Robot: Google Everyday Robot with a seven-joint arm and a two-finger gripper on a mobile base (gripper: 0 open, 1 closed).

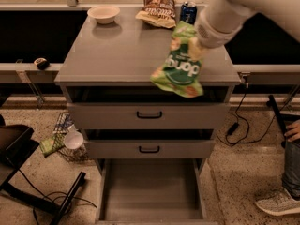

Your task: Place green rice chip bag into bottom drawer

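The green rice chip bag (180, 64) hangs in the air over the front right part of the cabinet top (117, 50). It is light green with a dark-green round patch and white letters. My gripper (196, 45) holds its upper end; the fingers are hidden behind the white wrist and the bag. The bottom drawer (151, 189) is pulled out below, a wide plain grey tray. The bag hangs well above it.
A brown-and-white chip bag (157, 9), a blue can (188, 11) and a white bowl (103, 14) stand at the back of the top. Two upper drawers with black handles (149, 115) are slightly open. A wire basket with a cup (70, 137) sits left; a person's shoe (276, 201) right.
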